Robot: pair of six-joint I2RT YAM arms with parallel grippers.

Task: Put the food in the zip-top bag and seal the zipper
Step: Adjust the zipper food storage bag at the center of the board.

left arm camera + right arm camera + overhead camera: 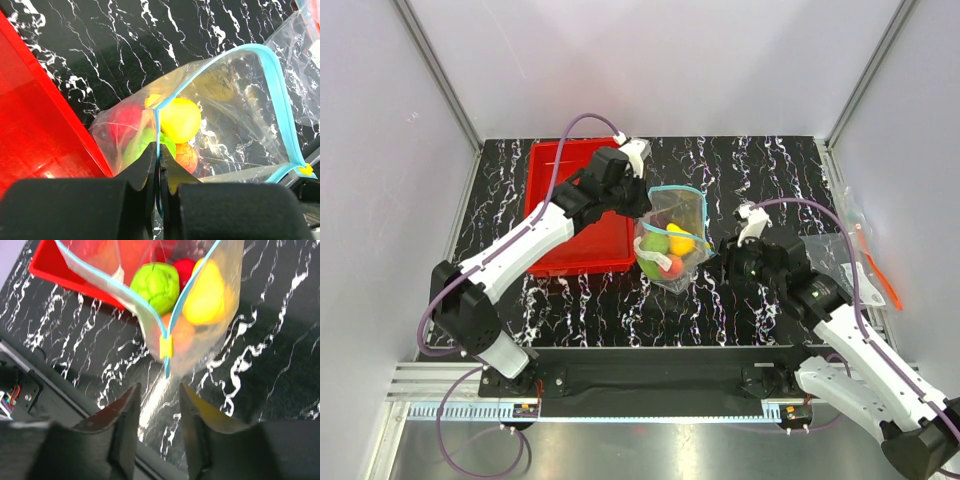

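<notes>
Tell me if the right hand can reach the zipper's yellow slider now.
Probably yes: the slider sits just ahead of the right hand, whose jaws stand apart, with nothing between them.

No legible txt, nos., brands or signs in any view. Only candidate is a white label [847, 270] on loose clear plastic [835, 250] at the table's [580, 300] right edge. It has a dark mark on it, too small to read from top cam. Zip-top bag [672, 238] shows no readable print on its film in either wrist cam.
</notes>
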